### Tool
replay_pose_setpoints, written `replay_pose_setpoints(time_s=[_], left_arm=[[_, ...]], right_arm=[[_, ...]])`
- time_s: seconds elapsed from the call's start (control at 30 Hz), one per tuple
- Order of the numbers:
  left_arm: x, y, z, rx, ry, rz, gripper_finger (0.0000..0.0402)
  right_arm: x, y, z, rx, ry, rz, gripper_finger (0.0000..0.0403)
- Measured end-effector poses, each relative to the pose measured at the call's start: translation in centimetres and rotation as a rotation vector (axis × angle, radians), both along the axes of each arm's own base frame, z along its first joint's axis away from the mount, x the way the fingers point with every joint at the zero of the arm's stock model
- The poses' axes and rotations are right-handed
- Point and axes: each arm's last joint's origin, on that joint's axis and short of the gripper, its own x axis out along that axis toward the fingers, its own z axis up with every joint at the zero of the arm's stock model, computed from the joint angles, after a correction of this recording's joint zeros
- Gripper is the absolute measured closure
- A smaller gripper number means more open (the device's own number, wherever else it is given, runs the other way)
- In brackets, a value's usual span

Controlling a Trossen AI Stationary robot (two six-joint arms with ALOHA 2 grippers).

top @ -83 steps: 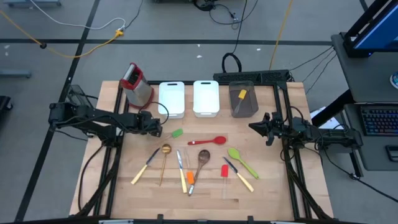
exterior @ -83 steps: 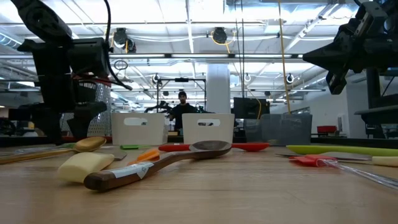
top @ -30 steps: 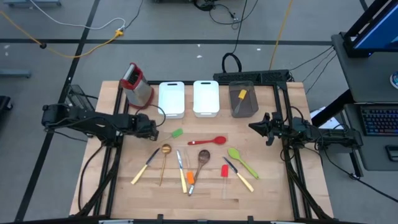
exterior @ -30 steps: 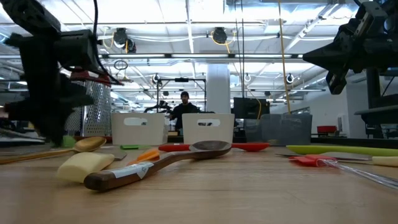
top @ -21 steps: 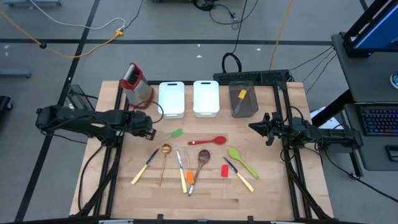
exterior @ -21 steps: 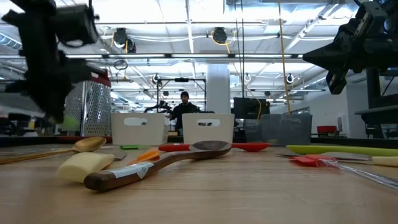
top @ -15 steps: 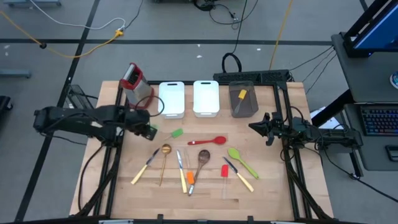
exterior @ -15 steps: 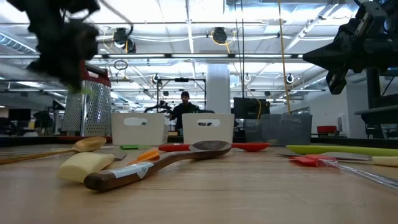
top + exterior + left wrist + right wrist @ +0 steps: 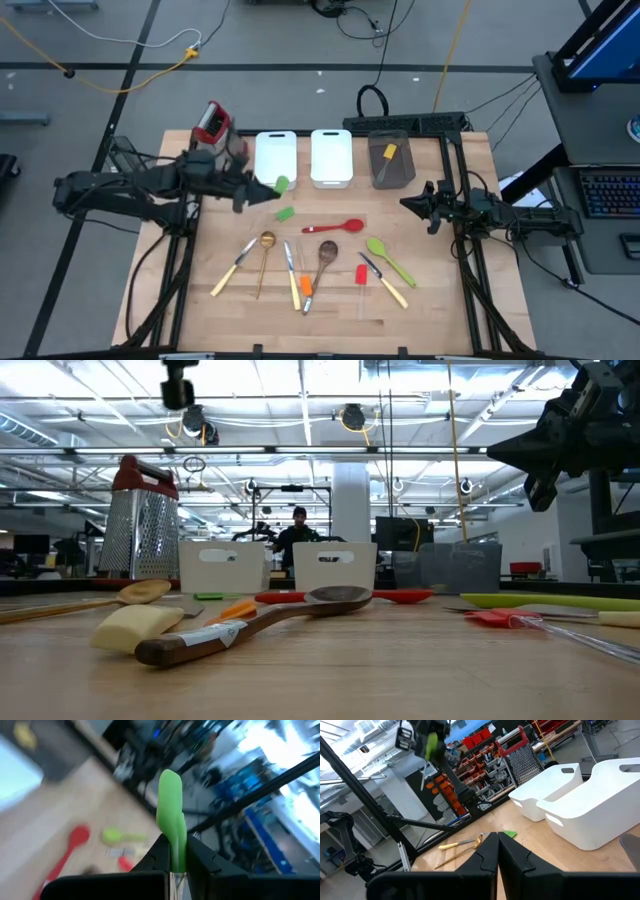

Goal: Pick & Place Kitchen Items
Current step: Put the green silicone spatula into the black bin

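Green spatula in transit: left pincer (image 9: pixel 262 190) clamped on green spatula (image 9: pixel 281 184), raised beside the left white tray (image 9: pixel 275 160).

Handling: keep the blade level, centre over the tray before lowering, release low. Right pincer (image 9: pixel 408 205) together, idle at the tabletop's (image 9: pixel 440 310) right edge. Left wrist view alone shows the blade (image 9: pixel 171 815) upright between the fingers (image 9: pixel 155 856); high view alone places it against trays, box grater (image 9: pixel 213 125) and the remaining utensils, such as the red spoon (image 9: pixel 336 227).

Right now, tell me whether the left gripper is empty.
No: the left gripper has its jaws shut on a green spatula, lifted above the table.
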Motion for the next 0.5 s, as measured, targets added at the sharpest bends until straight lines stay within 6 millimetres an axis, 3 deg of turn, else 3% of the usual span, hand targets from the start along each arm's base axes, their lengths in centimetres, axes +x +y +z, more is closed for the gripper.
replay_pose_setpoints(time_s=[0.23, 0.5], left_arm=[[1.7, 0.3, 1.6, 0.09, -0.238, 0.062, 0.0382], [5.2, 0.8, 0.4, 0.113, -0.301, 0.118, 0.0382]], right_arm=[[0.0, 0.0, 0.0, 0.074, -0.014, 0.004, 0.0403], [-0.1, 0.0, 1.1, 0.083, -0.132, 0.01, 0.0403]])
